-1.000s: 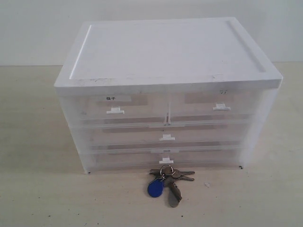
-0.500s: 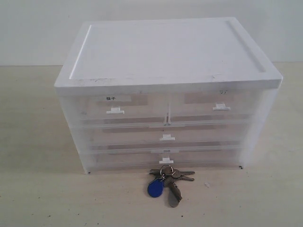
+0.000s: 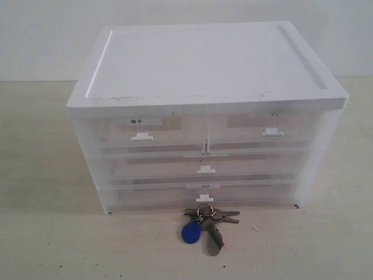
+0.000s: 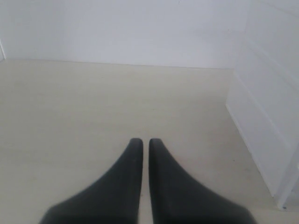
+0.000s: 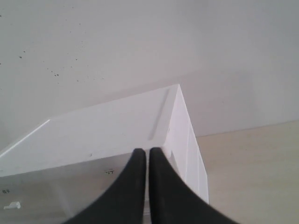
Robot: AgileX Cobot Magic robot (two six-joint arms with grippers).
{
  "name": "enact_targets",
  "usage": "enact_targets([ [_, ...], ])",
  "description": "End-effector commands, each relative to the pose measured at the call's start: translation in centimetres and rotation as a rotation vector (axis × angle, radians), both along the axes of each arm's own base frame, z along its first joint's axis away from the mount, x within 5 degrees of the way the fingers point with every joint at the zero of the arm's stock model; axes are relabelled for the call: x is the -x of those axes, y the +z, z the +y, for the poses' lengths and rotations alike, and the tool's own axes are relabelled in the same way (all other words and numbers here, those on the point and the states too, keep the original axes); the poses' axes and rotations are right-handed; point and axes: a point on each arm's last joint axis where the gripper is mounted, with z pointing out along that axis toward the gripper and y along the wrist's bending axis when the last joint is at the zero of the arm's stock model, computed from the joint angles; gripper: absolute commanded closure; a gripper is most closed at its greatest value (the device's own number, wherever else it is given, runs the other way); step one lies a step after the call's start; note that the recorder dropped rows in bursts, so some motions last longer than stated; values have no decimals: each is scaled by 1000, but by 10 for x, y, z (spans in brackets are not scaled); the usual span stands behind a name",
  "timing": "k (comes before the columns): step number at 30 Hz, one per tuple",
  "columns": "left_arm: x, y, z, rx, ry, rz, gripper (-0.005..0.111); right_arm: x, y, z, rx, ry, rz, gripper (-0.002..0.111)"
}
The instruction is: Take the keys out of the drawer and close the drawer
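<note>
The keys (image 3: 205, 227), silver-grey on a ring with a blue fob, lie on the table just in front of the white drawer cabinet (image 3: 204, 70). The drawer (image 3: 204, 170), the upper full-width translucent one with a small white centre tab, sits pushed in flush. Neither arm shows in the exterior view. My left gripper (image 4: 142, 142) is shut and empty over bare table beside the cabinet's side (image 4: 266, 107). My right gripper (image 5: 148, 151) is shut and empty, held in front of the cabinet's top front corner (image 5: 175, 107).
Two half-width labelled drawers (image 3: 143, 133) run along the cabinet's top row and a lower wide drawer (image 3: 204, 197) sits at the bottom. A pale wall (image 3: 46, 35) stands behind. Light wooden table (image 3: 52, 233) stretches left, right and in front.
</note>
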Motion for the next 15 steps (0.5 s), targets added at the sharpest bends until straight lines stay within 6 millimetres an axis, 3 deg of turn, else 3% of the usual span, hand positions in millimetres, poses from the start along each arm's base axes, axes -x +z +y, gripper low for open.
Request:
enact_targets([
  [1, 0, -1, 0, 0, 0, 0, 102, -1, -5, -1, -11, -8, 6, 108],
  [5, 0, -1, 0, 0, 0, 0, 102, -4, -13, -2, 30, -26, 23, 108],
  [9, 0, -1, 0, 0, 0, 0, 102, -10, -34, -9, 331, -110, 59, 108],
  [15, 0, -1, 0, 0, 0, 0, 102, -16, -71, -16, 590, -149, 149, 108],
])
